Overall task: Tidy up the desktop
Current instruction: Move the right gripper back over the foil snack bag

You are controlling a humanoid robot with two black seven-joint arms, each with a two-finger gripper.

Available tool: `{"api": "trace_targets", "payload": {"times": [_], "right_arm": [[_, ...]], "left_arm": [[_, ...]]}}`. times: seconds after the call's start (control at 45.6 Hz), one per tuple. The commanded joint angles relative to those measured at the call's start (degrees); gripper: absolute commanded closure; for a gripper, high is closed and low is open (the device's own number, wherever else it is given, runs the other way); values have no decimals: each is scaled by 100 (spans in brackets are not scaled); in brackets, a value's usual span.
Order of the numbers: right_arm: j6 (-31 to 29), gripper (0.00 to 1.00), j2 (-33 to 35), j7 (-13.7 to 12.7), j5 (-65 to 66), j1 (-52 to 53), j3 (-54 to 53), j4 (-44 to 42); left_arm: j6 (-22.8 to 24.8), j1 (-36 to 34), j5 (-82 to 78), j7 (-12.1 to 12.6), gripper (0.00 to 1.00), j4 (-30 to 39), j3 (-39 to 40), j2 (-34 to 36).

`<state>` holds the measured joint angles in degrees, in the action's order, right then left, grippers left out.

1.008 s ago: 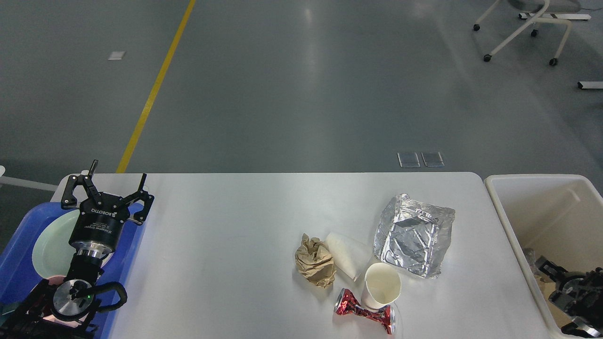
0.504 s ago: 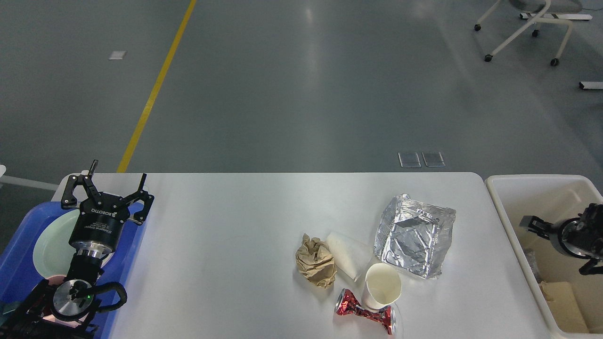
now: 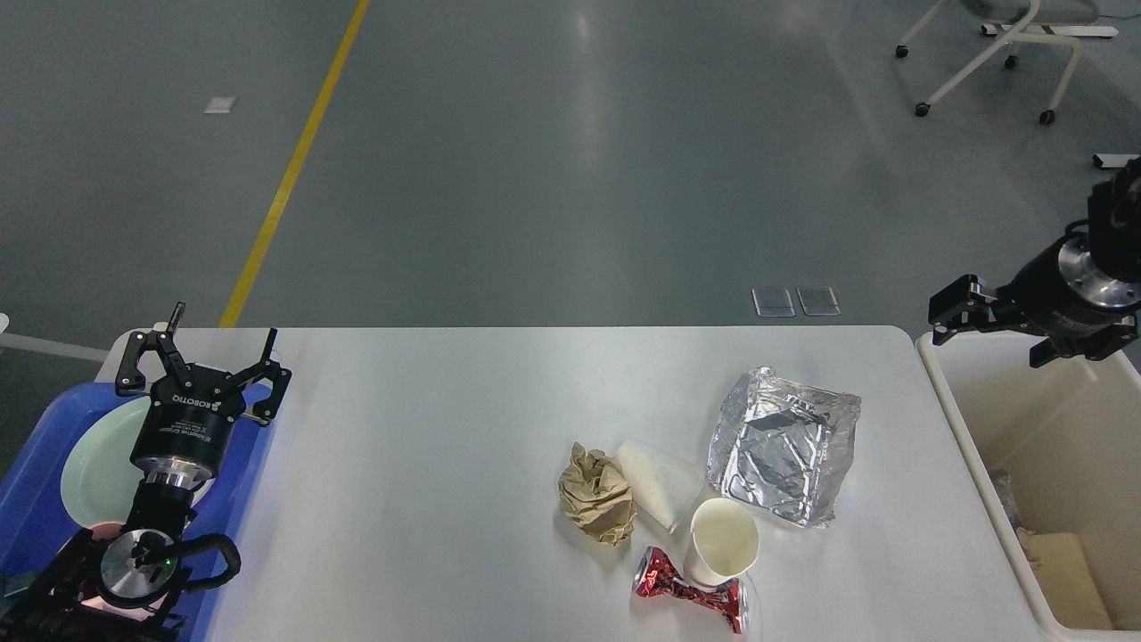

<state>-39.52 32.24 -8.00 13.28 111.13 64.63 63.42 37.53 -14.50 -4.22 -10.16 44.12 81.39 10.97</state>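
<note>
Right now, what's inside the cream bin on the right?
In the cream bin, low at the near end, lie a tan cardboard piece and something grey and crinkled against the wall. The near corner runs out of frame, so anything there is unseen.

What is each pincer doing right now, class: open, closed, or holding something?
Left pincer: open, empty, above the blue tray.
Right pincer: open, empty, above the cream bin.

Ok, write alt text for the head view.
A white desktop holds crumpled brown paper, foil, a paper cup and a crushed red can. The left gripper hangs open over a blue tray; the right gripper is above a cream bin.
</note>
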Motion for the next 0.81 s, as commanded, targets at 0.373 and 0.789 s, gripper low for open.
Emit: {"api": "trace_targets", "payload": {"times": [0.373,0.789], "right_arm": [[-214,2,-938,0,-1354,3591,999,3079],[-266,0,-1457,18,-1539,3591,937,3098]], "left_arm": [[0,0,0,-4,4,0,0,1],[0,0,0,-4,4,0,0,1]]}}
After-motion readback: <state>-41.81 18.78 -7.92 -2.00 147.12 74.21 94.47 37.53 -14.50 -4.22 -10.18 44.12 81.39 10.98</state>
